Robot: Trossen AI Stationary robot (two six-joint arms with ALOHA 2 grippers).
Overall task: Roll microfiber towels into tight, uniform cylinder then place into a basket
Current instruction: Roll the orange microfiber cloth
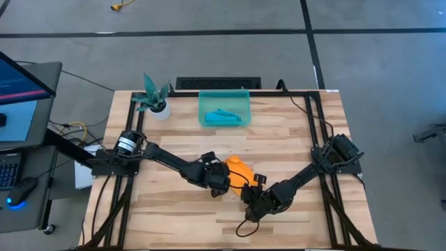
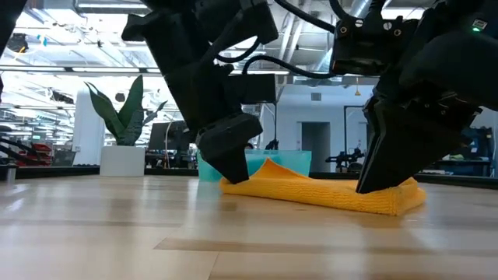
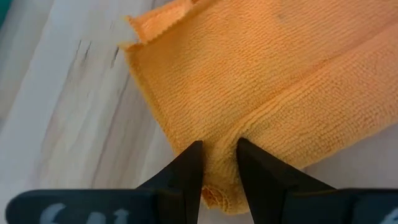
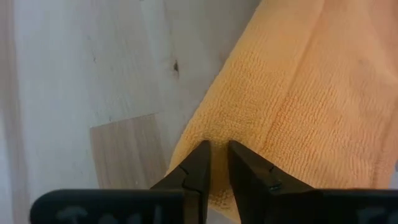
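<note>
Orange towel (image 1: 237, 173) is mid-roll on the table (image 1: 293, 132), my left claw (image 3: 219, 163) and right claw (image 4: 217, 163) each pinching its folded edge; next, my right claw lets go.

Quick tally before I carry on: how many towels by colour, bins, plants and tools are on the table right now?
Orange towel: 1, on the table, pinched by both tools
Teal towel: 1, rolled, in the bin
Teal bin: 1
Potted plant: 1
Tools: 2, left tool and right tool
Total: 6
</note>
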